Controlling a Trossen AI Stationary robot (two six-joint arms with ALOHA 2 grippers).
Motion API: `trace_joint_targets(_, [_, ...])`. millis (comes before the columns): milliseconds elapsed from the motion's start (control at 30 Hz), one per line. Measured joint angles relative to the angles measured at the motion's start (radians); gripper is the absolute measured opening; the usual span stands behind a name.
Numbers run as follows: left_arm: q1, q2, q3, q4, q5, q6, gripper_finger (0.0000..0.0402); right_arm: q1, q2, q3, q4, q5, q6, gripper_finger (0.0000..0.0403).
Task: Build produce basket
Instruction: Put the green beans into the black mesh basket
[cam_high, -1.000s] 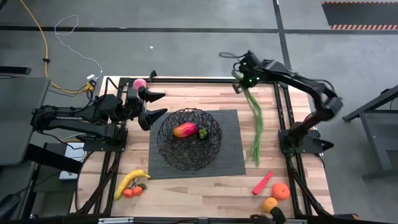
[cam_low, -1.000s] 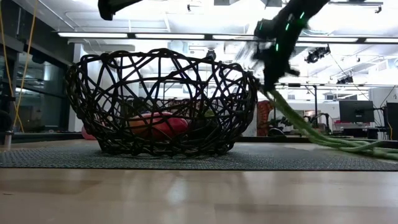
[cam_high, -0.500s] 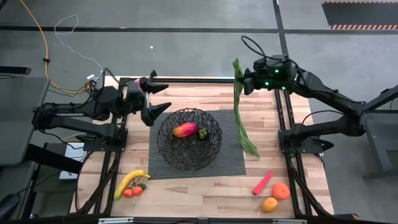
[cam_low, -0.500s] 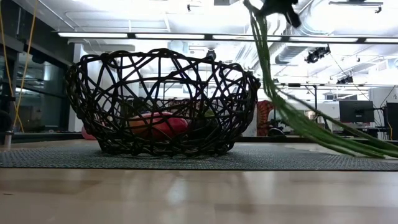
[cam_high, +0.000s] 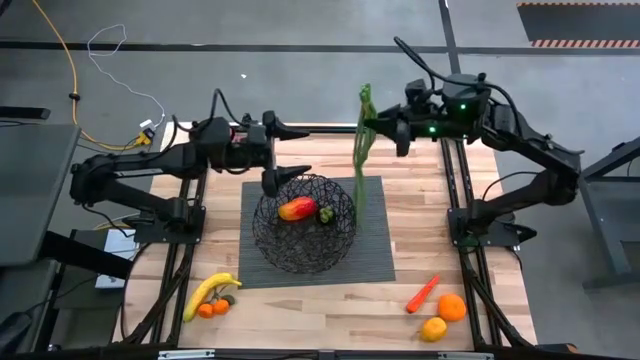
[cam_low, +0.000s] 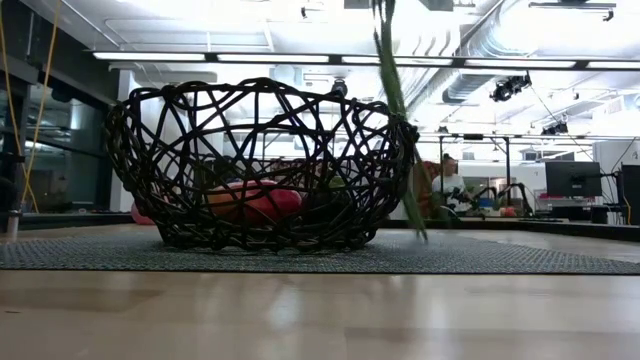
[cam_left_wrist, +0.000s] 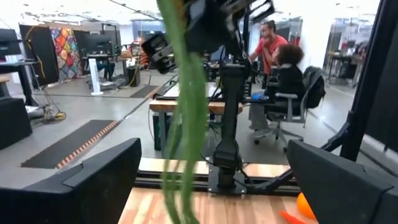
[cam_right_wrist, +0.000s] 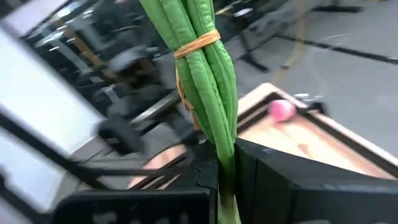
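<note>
The right claw (cam_high: 385, 132), pinching the bundled green beans (cam_high: 360, 140) so they dangle beside the basket (cam_high: 305, 222)'s right rim, looks mid-carry and next needs moving left to centre above it, while the left claw (cam_high: 283, 152) hovers spread at its far-left rim

A wide workshop hall lies beyond the bench — long ceiling strip lights (cam_low: 300, 57) and pale exposed ducts (cam_low: 480, 60) overhead. The grey concrete floor (cam_high: 300, 80) carries a loose yellow cable (cam_high: 60, 50). Two people (cam_left_wrist: 280, 68) are at a far desk, near dark monitors (cam_low: 570, 178).
</note>
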Motion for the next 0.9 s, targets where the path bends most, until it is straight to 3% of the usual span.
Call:
trace_joint_targets(133, [0.001, -0.009, 0.014, -0.007, 0.019, -0.008, 0.039, 0.06, 0.057, 0.103, -0.038, -0.026, -0.035, 0.0001])
trace_joint_targets(433, [0.042, -0.186, 0.037, -0.076, 0.073, -0.033, 0.039, 0.094, 0.257, 0.419, -0.383, 0.02, -0.093, 0.0])
trace_joint_targets(767, [0.045, -0.358, 0.037, -0.155, 0.068, -0.109, 0.039, 0.135, 0.548, 0.629, -0.484, -0.012, -0.254, 0.0])
trace_joint_targets(900, [0.045, -0.394, 0.037, -0.168, 0.066, -0.11, 0.039, 0.149, 0.591, 0.596, -0.434, -0.041, -0.252, 0.0])
